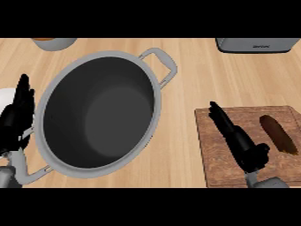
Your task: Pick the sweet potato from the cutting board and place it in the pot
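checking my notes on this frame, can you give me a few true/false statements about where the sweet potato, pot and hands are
1. The sweet potato lies on the cutting board. True.
2. The pot already holds the sweet potato. False: the pot is empty.
3. The right hand is curled round the sweet potato. False: its fingers are straight, left of the sweet potato.
4. The left hand shows at the pot's left side, open. True.
5. The cutting board sits left of the pot. False: it sits to the right.
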Robot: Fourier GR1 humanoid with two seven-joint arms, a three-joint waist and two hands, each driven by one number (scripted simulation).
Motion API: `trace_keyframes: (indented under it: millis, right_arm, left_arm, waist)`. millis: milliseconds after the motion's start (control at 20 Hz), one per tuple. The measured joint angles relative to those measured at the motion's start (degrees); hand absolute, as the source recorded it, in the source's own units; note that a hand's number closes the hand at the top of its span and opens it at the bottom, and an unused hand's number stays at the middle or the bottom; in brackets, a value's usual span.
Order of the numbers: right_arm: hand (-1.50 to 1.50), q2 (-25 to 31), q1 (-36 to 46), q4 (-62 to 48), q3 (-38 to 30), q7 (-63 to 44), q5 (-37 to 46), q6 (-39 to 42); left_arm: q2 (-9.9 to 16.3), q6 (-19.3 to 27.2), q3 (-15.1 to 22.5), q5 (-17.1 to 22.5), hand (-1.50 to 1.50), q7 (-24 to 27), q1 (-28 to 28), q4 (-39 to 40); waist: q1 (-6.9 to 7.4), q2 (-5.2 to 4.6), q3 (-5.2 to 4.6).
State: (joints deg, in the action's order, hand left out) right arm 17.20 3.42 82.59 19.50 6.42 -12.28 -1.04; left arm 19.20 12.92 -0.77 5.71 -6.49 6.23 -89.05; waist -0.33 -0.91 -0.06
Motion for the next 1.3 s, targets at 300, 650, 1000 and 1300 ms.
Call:
trace_keyframes:
  millis: [300, 650, 1000, 1300]
  right_arm:
    - [1.50, 13.3, -2.0, 0.1, -10.1, -3.8, 5.9, -6.3]
    - [-1.50, 29.9, -4.4, 1.8, -17.6, 6.6, 26.7, -22.1]
    - [-1.50, 32.1, -20.9, 15.7, -21.7, 6.4, 34.4, -28.1]
    - [-1.50, 36.4, -22.8, 26.5, -19.2, -11.9, 43.8, -19.3]
  left_arm:
    - [2.8, -0.1, -0.1, -3.1, 0.00, 0.0, -3.6, 1.4]
    - [4.2, -1.3, -0.1, -3.7, 0.00, -0.4, -7.6, 3.1]
    - [4.8, -3.4, -0.4, -3.8, 0.00, -0.5, -9.3, 1.4]
    - [4.4, -4.5, 0.0, -4.3, 0.00, -0.2, -8.7, 1.5]
  waist:
    - [-1.10, 1.08, -0.10]
    - [-3.07, 1.92, -0.30]
    - [-1.64, 1.41, -0.07]
    - [-0.13, 1.00, -0.12]
